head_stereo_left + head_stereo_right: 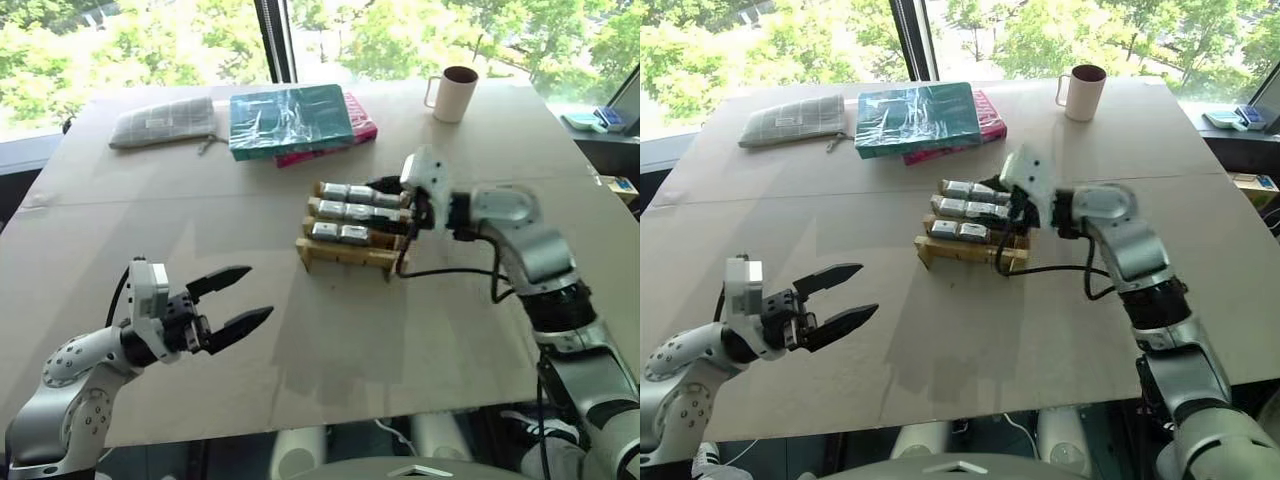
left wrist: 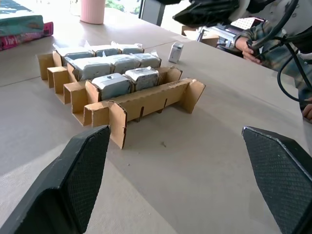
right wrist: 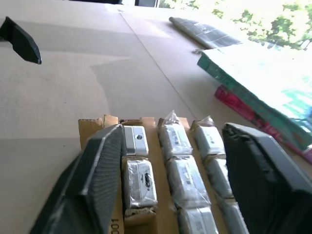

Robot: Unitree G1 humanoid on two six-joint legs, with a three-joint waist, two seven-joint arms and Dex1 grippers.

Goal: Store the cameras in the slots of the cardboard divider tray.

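Wide bench topped with flat tan-brown cardboard sheet [image 1: 300,340], one seam line running across it partway back. Behind the bench, large windows split by a dark vertical frame post [image 1: 273,40]; bright daylight enters, sunlit green tree foliage [image 1: 120,40] visible outside. Dark window ledge [image 1: 600,125] along the right rear side carries small pale blue items; soft shadows fall on the near part of the bench surface.

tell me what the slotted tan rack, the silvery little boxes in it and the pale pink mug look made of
Slotted tan rack: corrugated cardboard, matte, with raw cut edges and notches. Silvery little boxes: seemingly metal or plastic camera bodies in clear crinkly film, which glints. Pale pink mug: probably glazed ceramic, smooth with a soft sheen; could be plastic.
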